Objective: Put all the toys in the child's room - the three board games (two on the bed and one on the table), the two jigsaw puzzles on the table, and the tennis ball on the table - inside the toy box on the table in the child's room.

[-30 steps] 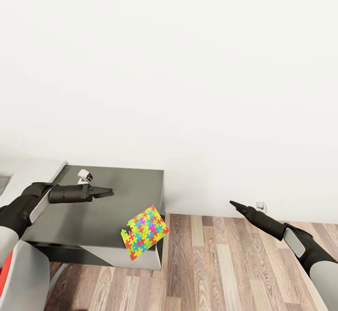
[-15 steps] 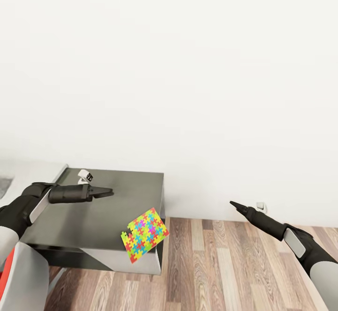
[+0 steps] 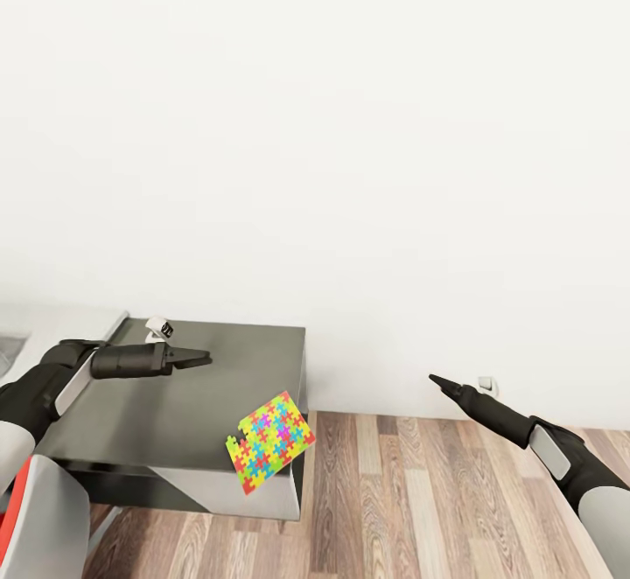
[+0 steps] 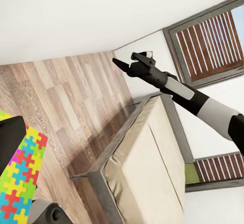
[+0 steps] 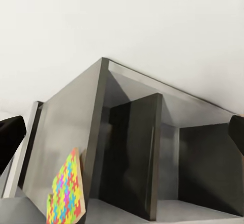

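A bright multicoloured jigsaw puzzle [image 3: 269, 442] lies at the near right corner of the dark grey table [image 3: 192, 395], overhanging the edge. It also shows as the puzzle [image 4: 16, 183] in the left wrist view and the puzzle [image 5: 63, 192] in the right wrist view. My left gripper [image 3: 199, 357] hovers over the table's middle, left of and behind the puzzle, holding nothing. Out over the wooden floor, my right gripper [image 3: 436, 380] is well to the right of the table and empty. In both wrist views the fingertips [image 5: 10, 132] stand far apart at the picture's edges.
A small white part of my left arm shows near the table's back edge. A plain white wall rises behind. The left wrist view takes in a bed [image 4: 147, 168] and slatted windows [image 4: 213, 46]. Wooden floor [image 3: 420, 509] lies right of the table.
The whole picture has drifted a little, so the table and puzzle sit slightly lower in the view. Both arms keep the same pose and the puzzle lies where it was.
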### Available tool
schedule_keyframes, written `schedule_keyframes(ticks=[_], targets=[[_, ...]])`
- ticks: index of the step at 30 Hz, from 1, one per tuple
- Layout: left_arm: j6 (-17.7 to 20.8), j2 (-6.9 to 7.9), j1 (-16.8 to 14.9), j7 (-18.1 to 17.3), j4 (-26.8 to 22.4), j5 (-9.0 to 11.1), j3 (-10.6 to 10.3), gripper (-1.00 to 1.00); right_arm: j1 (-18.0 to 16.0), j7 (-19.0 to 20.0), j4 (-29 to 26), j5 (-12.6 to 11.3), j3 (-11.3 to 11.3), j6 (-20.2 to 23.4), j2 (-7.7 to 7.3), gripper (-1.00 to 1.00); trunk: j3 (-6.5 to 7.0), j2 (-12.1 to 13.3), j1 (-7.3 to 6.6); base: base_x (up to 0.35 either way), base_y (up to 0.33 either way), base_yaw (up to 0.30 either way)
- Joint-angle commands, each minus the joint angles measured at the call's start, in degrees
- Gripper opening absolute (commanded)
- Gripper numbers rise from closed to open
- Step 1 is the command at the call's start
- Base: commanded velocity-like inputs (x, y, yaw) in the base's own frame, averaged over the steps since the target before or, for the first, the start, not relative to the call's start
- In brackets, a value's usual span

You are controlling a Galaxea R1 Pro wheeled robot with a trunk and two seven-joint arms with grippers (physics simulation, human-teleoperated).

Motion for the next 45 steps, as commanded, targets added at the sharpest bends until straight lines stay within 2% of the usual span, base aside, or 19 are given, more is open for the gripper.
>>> schedule_keyframes(ticks=[1, 20, 45], targets=[[0.61, 0.07, -0.07, -0.11, 0.01, 0.3, -0.27, 1.0, -0.04, 0.11, 0.02, -0.32, -0.06, 0.5, 0.01, 1.0, -0.01, -0.11, 0.04, 0.0, 0.0, 0.0], [0.56, -0.07, -0.07, 0.03, 0.01, 0.23, -0.21, 1.0, -0.04, 0.1, 0.02, -0.32, -0.09, 0.5, 0.05, 1.0, 1.8, -0.11, 0.04, 0.0, 0.0, 0.002], [0.58, -0.55, -0.07, 0.03, 0.01, 0.11, -0.27, 1.0, -0.04, 0.1, 0.07, -0.32, -0.11, 0.5, -0.08, 1.0, 4.19, -0.11, 0.04, 0.0, 0.0, 0.058]])
